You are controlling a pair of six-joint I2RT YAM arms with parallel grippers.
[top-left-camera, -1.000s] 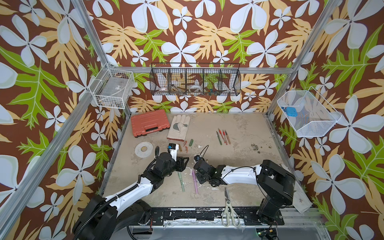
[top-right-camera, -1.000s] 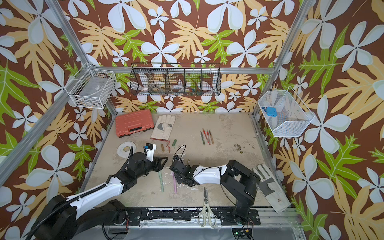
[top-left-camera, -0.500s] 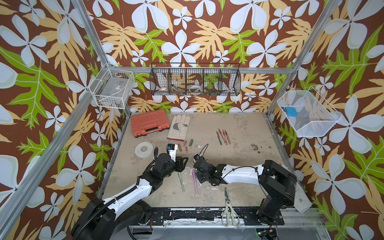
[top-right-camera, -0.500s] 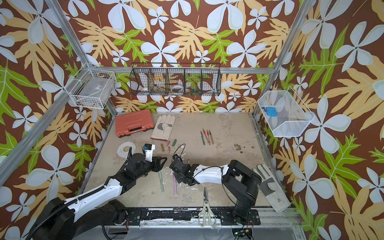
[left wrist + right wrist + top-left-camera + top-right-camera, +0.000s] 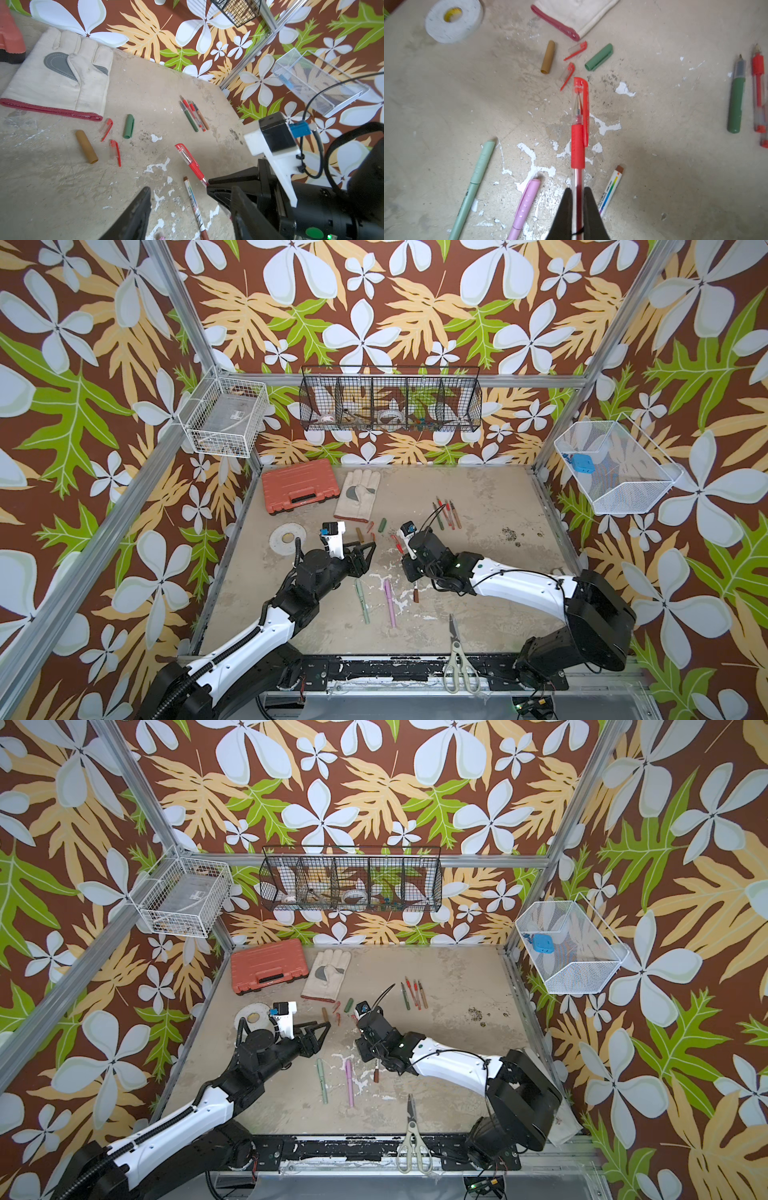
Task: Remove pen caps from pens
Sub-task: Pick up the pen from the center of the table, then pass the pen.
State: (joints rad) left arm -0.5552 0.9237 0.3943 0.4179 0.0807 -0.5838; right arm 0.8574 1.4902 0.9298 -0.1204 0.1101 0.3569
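My right gripper point(image 5: 578, 199) is shut on the clear barrel of a red-and-clear pen point(image 5: 577, 149), held off the table with its red pen cap point(image 5: 581, 99) on. The same pen point(image 5: 190, 161) shows in the left wrist view, pointing away from the right gripper point(image 5: 405, 556). My left gripper point(image 5: 191, 188) is open and holds nothing, a short way left of that pen in a top view point(image 5: 365, 549). Loose pen caps lie beyond: tan point(image 5: 360, 534), dark green point(image 5: 382, 524), two red point(image 5: 371, 531). Pale green point(image 5: 361, 600), pink point(image 5: 389, 602) and white-and-brown point(image 5: 415, 593) pens lie below the grippers.
Several uncapped pens point(image 5: 446, 512) lie at the back right. A glove point(image 5: 357, 493), an orange case point(image 5: 299, 491) and a tape roll point(image 5: 287, 536) sit at the back left. Scissors point(image 5: 457, 655) lie at the front edge. Wire baskets point(image 5: 390, 404) hang on the walls.
The left gripper's jaws have opened wider and it has shifted slightly back. The right gripper has closed on the red pen and has moved a little toward the back.
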